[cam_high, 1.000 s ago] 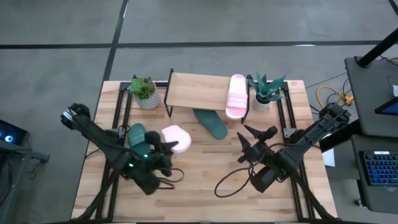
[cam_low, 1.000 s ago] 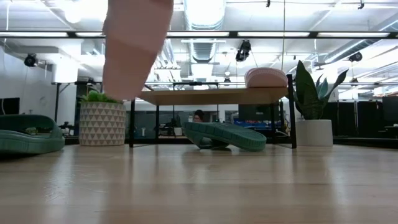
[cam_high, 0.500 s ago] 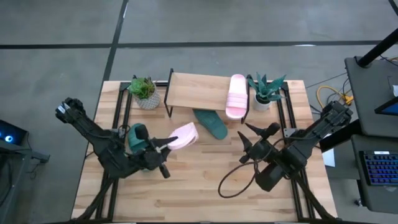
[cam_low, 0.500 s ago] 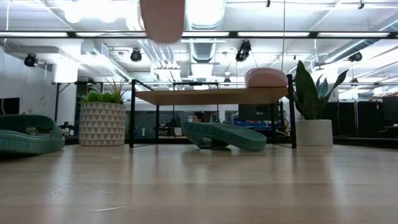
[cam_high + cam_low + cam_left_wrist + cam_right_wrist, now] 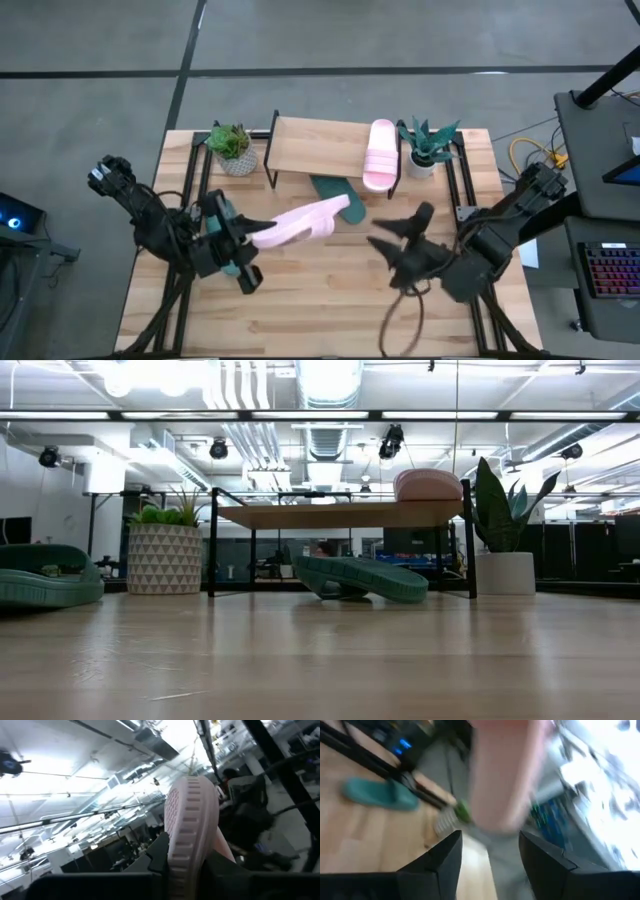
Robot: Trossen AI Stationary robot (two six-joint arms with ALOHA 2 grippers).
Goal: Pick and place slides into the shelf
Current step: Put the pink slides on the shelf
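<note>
Left jaws (image 5: 250, 237): clamped on one end of a pink slide (image 5: 300, 221), held clear of the tabletop (image 5: 330, 300); the slide points toward the shelf (image 5: 320, 146), its far end over the green slide by the shelf.
Left jaws, wrist view: my dark fingers (image 5: 160, 854) press both sides of the pink slide (image 5: 192, 827), its ribbed edge facing the camera.
Right jaws (image 5: 395, 238): spread apart, gripping nothing, over the tabletop on the right side, well apart from the shelf.
Right jaws, wrist view: two dark fingers (image 5: 445, 862) with a wide gap; past them a blurred pink shape, a green slide (image 5: 380, 794) on the wood, and a potted plant (image 5: 451, 817).
Pink slide two (image 5: 379, 155): lies on the shelf top at its right end, overhanging the front edge.
Green slide one (image 5: 338, 196): on the tabletop, partly under the shelf front; low view shows it (image 5: 360, 578) beneath the plank (image 5: 340, 514).
Green slide two (image 5: 218, 216): on the tabletop at left, mostly hidden by my left arm; low view shows it (image 5: 45, 575) at far left.
Plants: one pot (image 5: 233, 148) left of the shelf, one (image 5: 426, 148) right of it.
</note>
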